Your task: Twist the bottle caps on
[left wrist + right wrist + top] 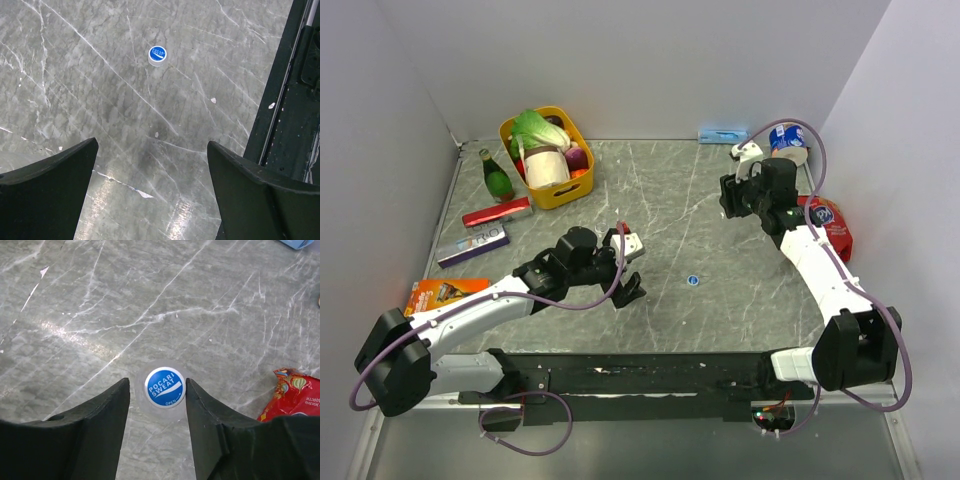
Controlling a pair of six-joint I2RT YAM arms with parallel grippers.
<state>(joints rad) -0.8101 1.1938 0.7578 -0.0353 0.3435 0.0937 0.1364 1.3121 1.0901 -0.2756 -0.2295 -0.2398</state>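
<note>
In the right wrist view a blue bottle cap (165, 386) with white lettering sits on top of a clear bottle (161, 411), seen from straight above. My right gripper (157, 385) straddles it, open. The left finger stands apart from the cap and the right finger is right beside its edge. From above, the right gripper (732, 200) hangs at the back right and hides that bottle. A second blue cap (692, 281) (157, 55) lies loose mid-table. My left gripper (632, 268) (151, 145) hovers left of it, wide open and empty.
A yellow basket (556, 190) of groceries stands at the back left beside a green bottle (497, 176). Flat packets (472, 245) lie along the left side. A red snack bag (828, 222) (295, 395) lies to the right of the right gripper. A black rail (290, 100) runs along the near edge.
</note>
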